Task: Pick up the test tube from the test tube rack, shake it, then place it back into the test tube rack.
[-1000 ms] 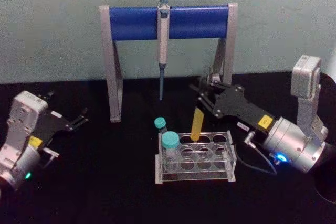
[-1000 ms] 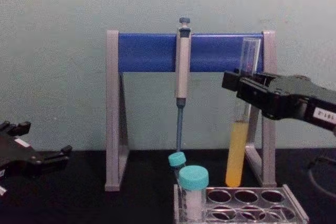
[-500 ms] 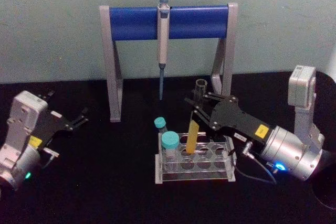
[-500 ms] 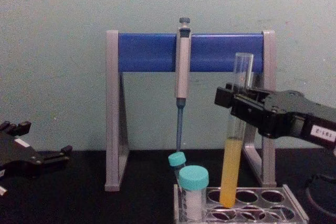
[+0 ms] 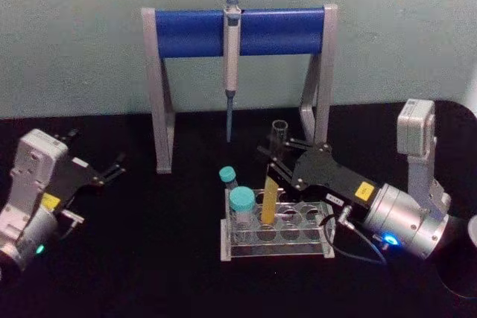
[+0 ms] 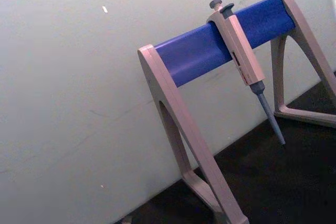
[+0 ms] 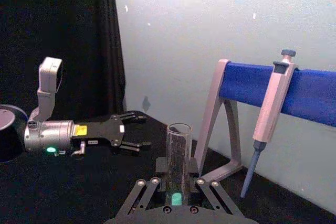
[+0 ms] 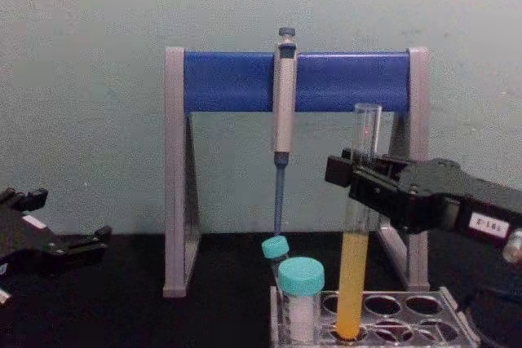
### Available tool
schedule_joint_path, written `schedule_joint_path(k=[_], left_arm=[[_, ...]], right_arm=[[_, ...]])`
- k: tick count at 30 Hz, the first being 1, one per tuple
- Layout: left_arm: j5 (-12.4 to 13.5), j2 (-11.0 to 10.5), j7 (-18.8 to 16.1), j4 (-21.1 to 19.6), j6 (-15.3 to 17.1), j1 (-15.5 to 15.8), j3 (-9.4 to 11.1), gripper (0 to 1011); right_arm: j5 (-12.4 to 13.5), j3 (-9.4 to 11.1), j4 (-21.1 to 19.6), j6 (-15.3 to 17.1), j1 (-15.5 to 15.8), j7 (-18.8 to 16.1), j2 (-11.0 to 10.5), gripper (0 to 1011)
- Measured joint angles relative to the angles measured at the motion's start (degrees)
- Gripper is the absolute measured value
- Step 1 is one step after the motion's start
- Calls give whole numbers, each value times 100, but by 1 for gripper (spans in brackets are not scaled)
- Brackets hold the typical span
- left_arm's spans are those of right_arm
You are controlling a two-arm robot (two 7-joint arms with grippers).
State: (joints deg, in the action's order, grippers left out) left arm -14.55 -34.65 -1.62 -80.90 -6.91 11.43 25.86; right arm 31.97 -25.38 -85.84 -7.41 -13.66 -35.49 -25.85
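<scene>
One tube: clamped in right gripper, foot in rack beneath it.
Left gripper: parked aside, fingers apart.

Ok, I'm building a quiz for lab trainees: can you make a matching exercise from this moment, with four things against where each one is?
Things:
1. test tube
2. pipette
3. front teal-capped tube
4. left pincer

Places:
A. hanging on the stand's blue bar
B. open, far to the left of the test tube rack, holding nothing
C. gripped by the right pincer, bottom in a rack hole
D. standing at the rack's left end

Pairs: 1-C, 2-A, 3-D, 4-B
</scene>
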Motion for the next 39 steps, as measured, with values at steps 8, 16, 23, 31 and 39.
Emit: schedule_joint_path(k=[8, 16, 23, 31, 39], left_arm=[[0, 0, 0, 0, 0, 0, 0, 1001], [0, 0, 0, 0, 0, 0, 0, 1001], [0, 0, 0, 0, 0, 0, 0, 1001], [0, 0, 0, 0, 0, 0, 0, 1001], [0, 0, 0, 0, 0, 0, 0, 1001]], right_arm=[[-89, -76, 147, 0, -42, 45, 40, 226], [-153, -117, 305, -2, -67, 84, 109, 226], [-201, -140, 437, 8, -78, 118, 171, 226], [-216, -155, 571, 42, -89, 134, 241, 226], [-258, -173, 654, 63, -108, 156, 288, 226]])
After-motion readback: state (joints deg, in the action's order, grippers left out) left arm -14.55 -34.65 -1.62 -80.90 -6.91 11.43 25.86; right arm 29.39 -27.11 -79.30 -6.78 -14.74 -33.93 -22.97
